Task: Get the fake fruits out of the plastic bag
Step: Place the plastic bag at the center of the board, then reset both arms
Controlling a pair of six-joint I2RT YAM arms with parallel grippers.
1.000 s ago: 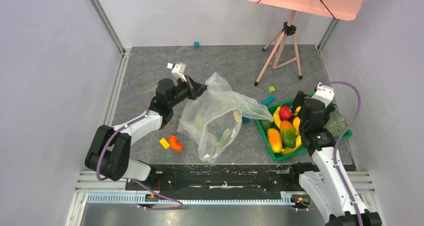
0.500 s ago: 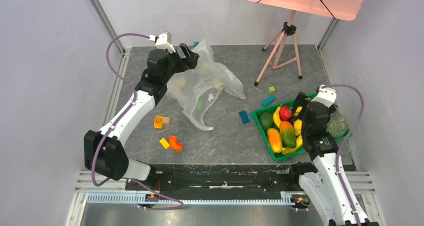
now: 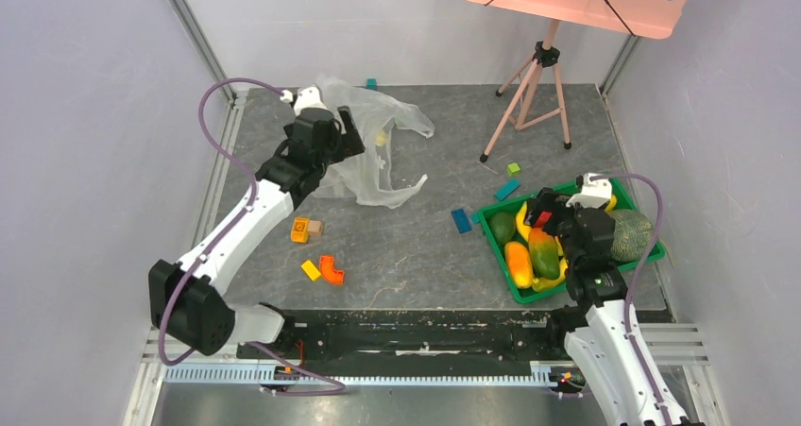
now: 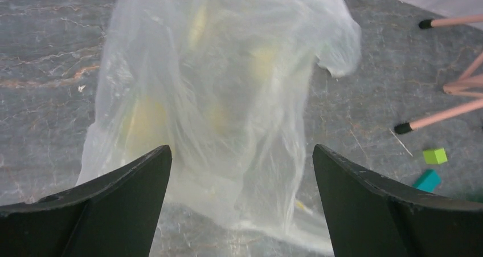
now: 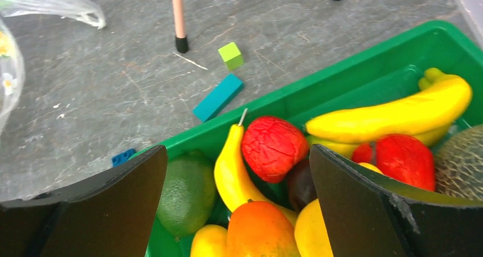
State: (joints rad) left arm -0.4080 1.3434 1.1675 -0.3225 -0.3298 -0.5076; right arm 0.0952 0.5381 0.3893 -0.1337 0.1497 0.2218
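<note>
Evidently near the finish: fake fruits point(image 3: 536, 248) heaped in the green tray point(image 3: 652, 253), the plastic bag point(image 3: 373, 147) crumpled at far left.
Both sets of jaws gape, empty. The left gripper point(image 4: 240, 150) faces the bag, where pale yellow shapes point(image 4: 145, 117) hint at leftovers; the right gripper point(image 5: 238, 149) is poised over the tray.

One plastic bag point(image 3: 373, 152); one green tray point(image 5: 364, 69); perhaps ten fake fruits point(image 5: 273, 147) in it, overlapping too much for a firm count; eight loose blocks point(image 3: 461, 220); one tripod stand point(image 3: 534, 86).
</note>
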